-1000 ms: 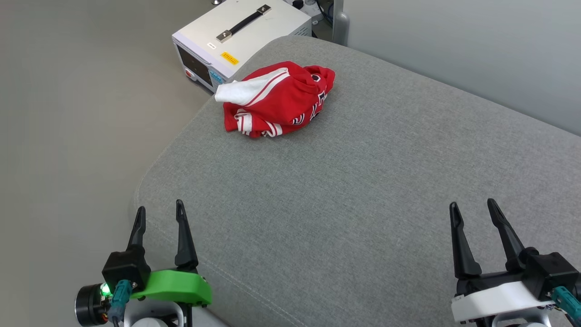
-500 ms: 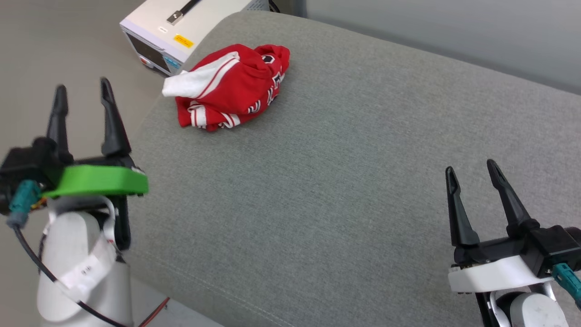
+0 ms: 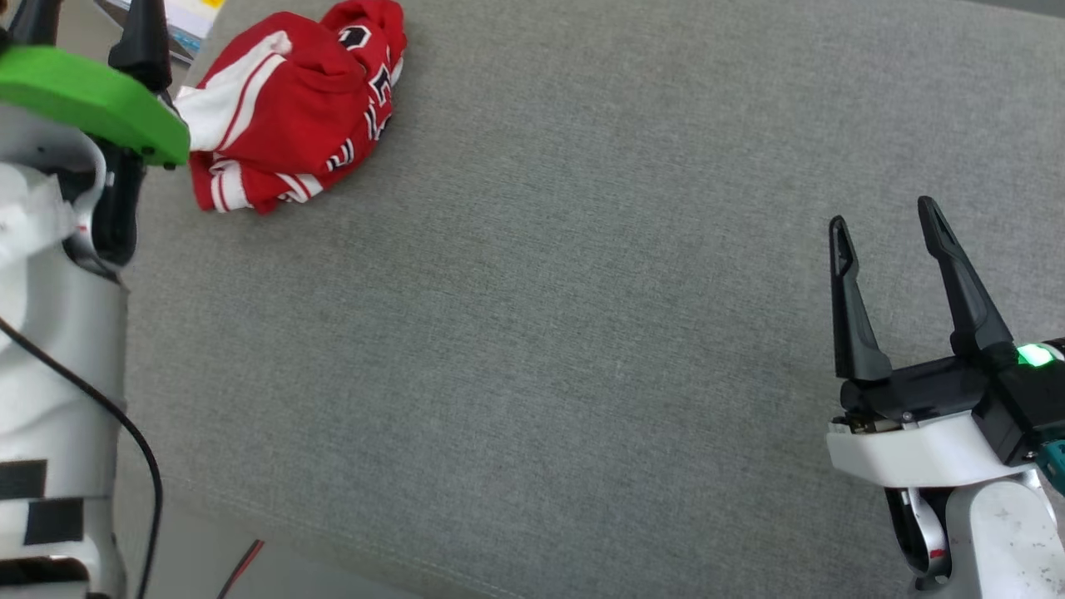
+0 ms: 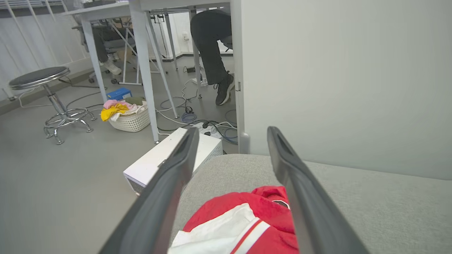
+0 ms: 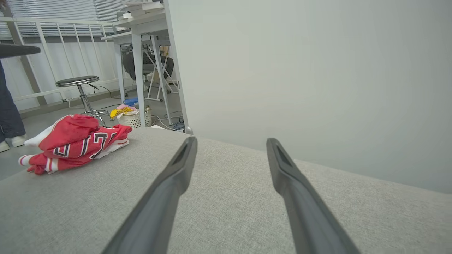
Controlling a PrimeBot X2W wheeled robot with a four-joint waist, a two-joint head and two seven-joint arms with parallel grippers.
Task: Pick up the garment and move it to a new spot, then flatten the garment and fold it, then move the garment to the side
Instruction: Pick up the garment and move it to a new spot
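Fingers (image 4: 169, 183) on left gripper (image 4: 232, 129): splayed wide, nothing btw them. Same on right gripper (image 3: 882, 212): spread, empty, moving over right part of cushion (image 3: 582, 333).

Garment (image 3: 283, 108): crumpled red + white heap at far-left corner of cushion, close to left edge, white sleeve twd left gripper. Left gripper just beside it, aimed across it in wrist view; not touching it.

Progress, as judged: zero steps done. Not picked up, not moved, not flattened, not folded, not set aside. Probably at the reach for first pickup, w/ everything else left.

Off the cushion, on floor: white box (image 4: 148, 169) just past far-left corner. Farther out, white basket (image 4: 131, 123) holding yellow + pink cloths, blue box (image 4: 118, 93) behind it, stool (image 4: 39, 76) nr.
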